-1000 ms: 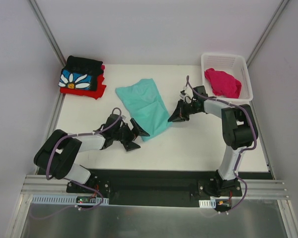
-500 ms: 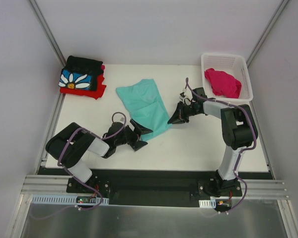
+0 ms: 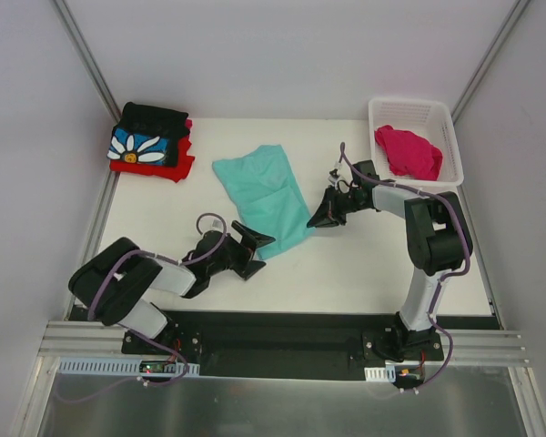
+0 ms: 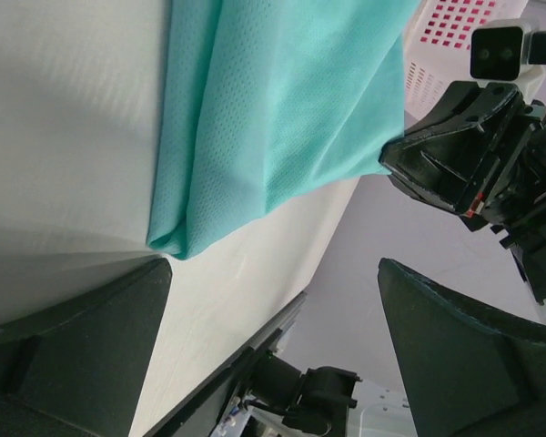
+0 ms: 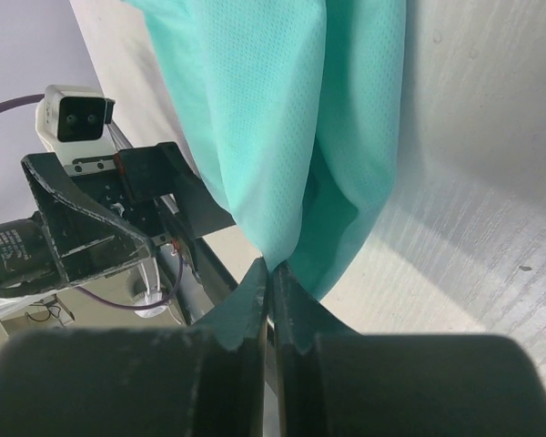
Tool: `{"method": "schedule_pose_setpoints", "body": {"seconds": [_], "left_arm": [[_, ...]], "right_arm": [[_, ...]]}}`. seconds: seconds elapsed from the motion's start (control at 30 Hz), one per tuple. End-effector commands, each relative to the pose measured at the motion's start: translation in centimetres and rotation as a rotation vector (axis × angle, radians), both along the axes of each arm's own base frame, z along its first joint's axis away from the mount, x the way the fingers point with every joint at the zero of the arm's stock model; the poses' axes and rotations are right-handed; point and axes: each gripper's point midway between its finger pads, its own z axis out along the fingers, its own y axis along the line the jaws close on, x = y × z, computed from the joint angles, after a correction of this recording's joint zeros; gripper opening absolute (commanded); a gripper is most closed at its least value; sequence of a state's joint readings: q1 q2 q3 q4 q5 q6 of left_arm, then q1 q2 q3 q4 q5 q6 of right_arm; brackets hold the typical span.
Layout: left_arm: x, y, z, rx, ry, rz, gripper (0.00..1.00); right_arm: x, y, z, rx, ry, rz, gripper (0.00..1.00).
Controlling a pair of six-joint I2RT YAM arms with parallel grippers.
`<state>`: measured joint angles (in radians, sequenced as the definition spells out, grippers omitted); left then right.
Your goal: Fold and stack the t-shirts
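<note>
Compared with a second ago, the left arm has swung its forearm toward the near edge and now lies lower over the table (image 3: 364,264). Its fingers have stayed at the near end of the green shirt (image 3: 264,187). The right arm has not moved.

The left fingers (image 3: 255,234) are spread wide and hold nothing. The near corner of the green shirt lies just in front of one fingertip, but I cannot tell if they touch. The right fingers (image 5: 255,300) are pressed together and pinch the right edge of the same shirt, at a fold, low over the table.

The green shirt lies in the middle of the table, folded along its length, running from far left to near right. The two pairs of fingers face each other across its near end.

In the far left corner a black daisy shirt (image 3: 146,146) lies folded on a red shirt (image 3: 184,168). At the far right stands a white basket (image 3: 414,103), with a pink shirt (image 3: 408,150) crumpled inside.
</note>
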<state>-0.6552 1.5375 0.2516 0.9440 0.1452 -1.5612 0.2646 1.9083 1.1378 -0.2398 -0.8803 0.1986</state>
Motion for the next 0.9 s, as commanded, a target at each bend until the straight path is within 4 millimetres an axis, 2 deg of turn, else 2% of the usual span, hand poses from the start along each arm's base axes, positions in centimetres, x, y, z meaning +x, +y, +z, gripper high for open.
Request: {"method": "schedule_pose_setpoints", "body": {"seconds": [0.0, 0.03, 0.07, 0.2, 0.5, 0.6, 0.67, 0.73, 0.77, 0.87], "left_arm": [[-1.9, 3.5, -3.9, 0.226, 0.115, 0.051, 0.99], [-2.2, 4.1, -4.3, 0.269, 0.141, 0.052, 0.99], [-1.9, 4.2, -3.3, 0.275, 0.104, 0.054, 0.99], [-1.4, 5.3, -2.5, 0.318, 0.071, 0.094, 0.99], [-1.5, 4.1, -3.8, 0.298, 0.12, 0.065, 0.99], [-1.3, 3.7, -4.2, 0.284, 0.124, 0.064, 0.95], [-1.6, 3.4, -4.9, 0.276, 0.147, 0.047, 0.89], [-1.7, 3.1, -5.3, 0.265, 0.155, 0.044, 0.77], [-1.8, 3.0, -5.4, 0.26, 0.16, 0.035, 0.64], [-2.1, 2.7, -5.8, 0.25, 0.176, 0.026, 0.52]], "right_arm": [[0.3, 0.5, 2.8, 0.036, -0.067, 0.009, 0.04], [0.3, 0.5, 2.8, 0.036, -0.069, 0.009, 0.04], [0.2, 0.6, 2.9, 0.039, -0.07, 0.01, 0.04], [0.1, 0.7, 3.3, 0.042, -0.078, 0.012, 0.04], [-0.2, 0.8, 3.3, 0.042, -0.077, 0.014, 0.04], [-0.2, 0.9, 3.1, 0.042, -0.072, 0.017, 0.04], [-0.2, 0.9, 3.1, 0.041, -0.073, 0.016, 0.05], [-0.2, 0.9, 3.1, 0.042, -0.075, 0.017, 0.04], [-0.2, 0.9, 3.1, 0.042, -0.072, 0.017, 0.04], [-0.2, 0.9, 3.2, 0.044, -0.074, 0.017, 0.04]]}}
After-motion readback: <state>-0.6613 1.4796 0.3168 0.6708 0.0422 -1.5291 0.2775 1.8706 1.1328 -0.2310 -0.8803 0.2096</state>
